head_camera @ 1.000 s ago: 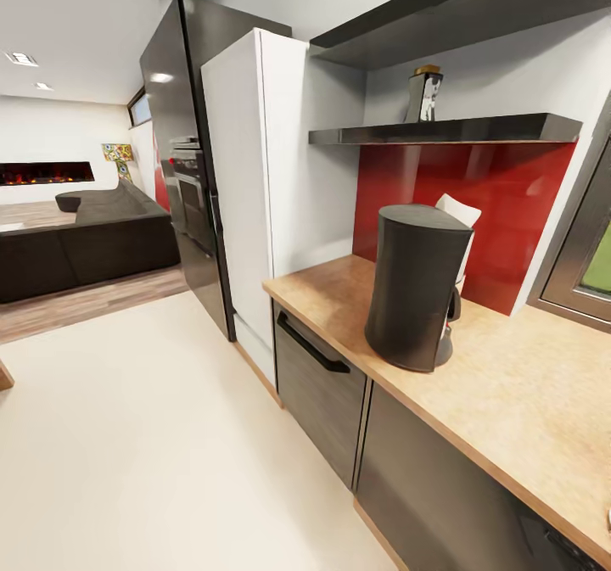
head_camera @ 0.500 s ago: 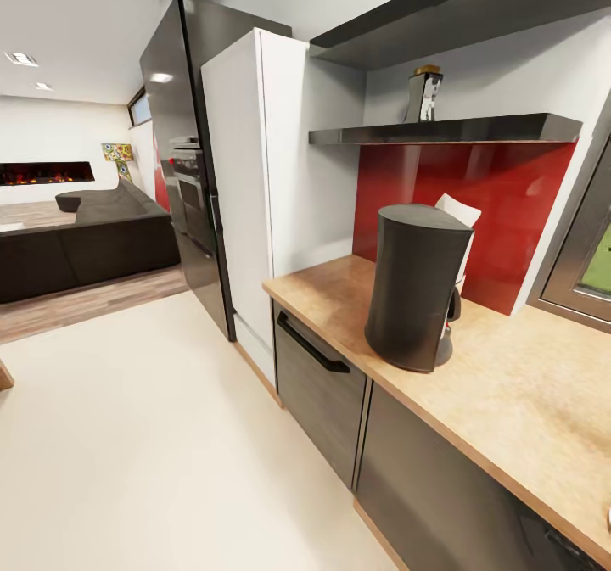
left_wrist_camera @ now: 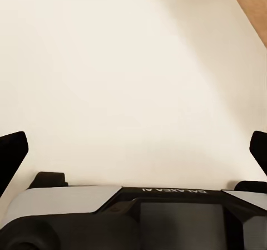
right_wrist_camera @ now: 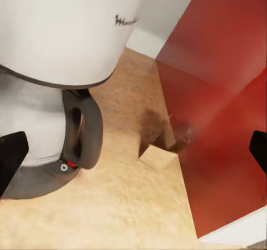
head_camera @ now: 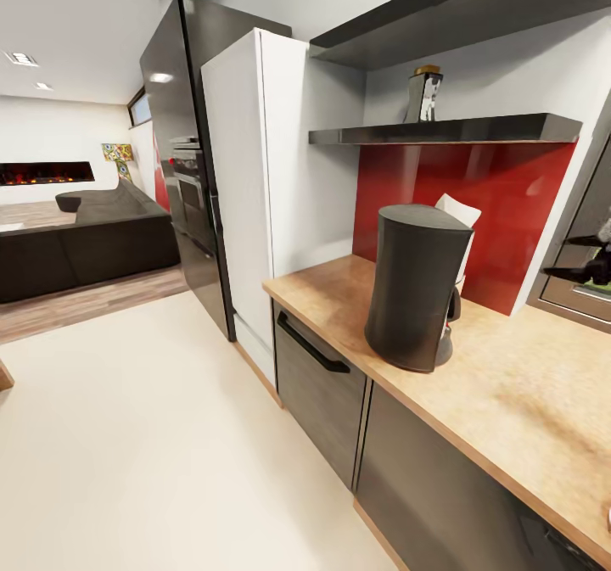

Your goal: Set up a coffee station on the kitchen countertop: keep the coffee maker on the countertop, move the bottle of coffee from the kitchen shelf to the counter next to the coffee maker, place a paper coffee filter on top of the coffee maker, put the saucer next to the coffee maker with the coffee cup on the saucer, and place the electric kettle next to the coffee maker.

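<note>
At the far left of the head view a dark sofa [head_camera: 85, 240] is sitting in the living area, with a tall black fridge [head_camera: 182, 155] and a white cabinet [head_camera: 255, 172] standing right of it. Right of centre, the kitchen countertop [head_camera: 509, 384] is running toward the lower right, and the coffee maker [head_camera: 414, 287] is standing upright on it. The paper coffee filter [head_camera: 459, 211] is peeking out behind the maker's top, against the red back panel [head_camera: 509, 206]. In the upper right, the bottle of coffee [head_camera: 424, 94] is sitting on the kitchen shelf [head_camera: 441, 131]. At the right edge, the right gripper [head_camera: 590, 259] is hovering above the counter, its fingers spread apart.

In the left wrist view, the left gripper [left_wrist_camera: 133, 150] is hanging over pale floor [left_wrist_camera: 128, 66], jaws wide apart and empty.

In the right wrist view, the right gripper's jaws are standing wide apart, with the coffee maker's handle [right_wrist_camera: 83, 130] at the left.
</note>
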Available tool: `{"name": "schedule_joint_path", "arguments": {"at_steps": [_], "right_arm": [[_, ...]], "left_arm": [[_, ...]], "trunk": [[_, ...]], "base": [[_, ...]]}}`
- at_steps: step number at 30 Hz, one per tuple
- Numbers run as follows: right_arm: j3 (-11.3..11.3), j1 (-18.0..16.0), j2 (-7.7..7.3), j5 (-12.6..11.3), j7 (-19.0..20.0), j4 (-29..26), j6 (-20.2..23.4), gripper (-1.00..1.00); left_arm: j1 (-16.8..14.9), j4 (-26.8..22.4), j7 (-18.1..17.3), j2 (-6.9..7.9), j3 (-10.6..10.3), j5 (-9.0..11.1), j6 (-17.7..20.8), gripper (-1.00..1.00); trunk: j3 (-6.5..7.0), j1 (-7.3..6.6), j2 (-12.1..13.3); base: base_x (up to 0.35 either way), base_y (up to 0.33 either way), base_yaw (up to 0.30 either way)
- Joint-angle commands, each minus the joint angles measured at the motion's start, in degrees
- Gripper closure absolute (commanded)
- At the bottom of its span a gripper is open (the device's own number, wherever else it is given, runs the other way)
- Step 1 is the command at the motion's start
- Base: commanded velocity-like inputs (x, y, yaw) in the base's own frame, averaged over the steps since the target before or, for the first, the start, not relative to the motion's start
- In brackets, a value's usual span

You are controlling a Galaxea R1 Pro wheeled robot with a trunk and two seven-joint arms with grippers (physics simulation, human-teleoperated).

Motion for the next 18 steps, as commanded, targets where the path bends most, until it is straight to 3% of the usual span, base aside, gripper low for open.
{"name": "schedule_joint_path", "arguments": {"at_steps": [1, 3, 9, 13, 15, 16, 18], "right_arm": [[-0.13, -0.12, 0.13, 0.19, 0.99, 0.17, -0.30, -1.00], [-0.14, -0.10, 0.43, 0.21, 3.84, 0.11, -0.34, -1.00], [-0.14, -0.09, 1.08, 0.23, 5.93, -0.01, -0.66, -1.00], [-0.14, -0.06, 3.71, 0.44, 6.07, -0.79, -2.54, -1.00], [-0.14, 0.49, 5.08, 0.65, 4.01, -1.71, -3.57, -1.00], [-0.14, 3.92, 5.78, 0.77, -1.32, -7.42, -4.19, -1.00], [-0.55, 10.64, 5.55, 0.81, -6.09, -21.08, 0.21, -1.00]], "left_arm": [[0.02, -0.08, -0.04, -0.04, 0.18, 0.18, -0.06, -1.00], [0.02, -0.06, -0.04, -0.07, 0.18, 0.18, -0.04, -1.00], [0.02, -0.06, -0.04, -0.07, 0.18, 0.18, -0.03, -1.00], [0.02, -0.07, -0.04, -0.07, 0.18, 0.18, -0.03, -1.00], [0.02, -0.08, -0.04, -0.04, 0.18, 0.18, -0.03, -1.00], [0.02, -0.08, -0.04, -0.08, 0.18, 0.18, -0.04, -1.00], [0.02, -0.08, -0.04, -0.10, 0.18, 0.18, -0.05, -1.00]], "trunk": [[-0.06, 0.01, -0.04], [-0.06, 0.01, -0.04], [-0.06, 0.01, -0.04], [-0.06, 0.01, -0.04], [-0.06, 0.01, -0.04], [-0.06, 0.01, -0.04], [-0.06, 0.01, -0.04]], "base": [[0.000, 0.000, 0.000], [0.000, 0.000, 0.000], [0.000, 0.000, 0.000], [0.000, 0.000, 0.000], [0.000, 0.000, 0.000], [0.000, 0.000, 0.000], [0.000, 0.000, 0.000]]}}
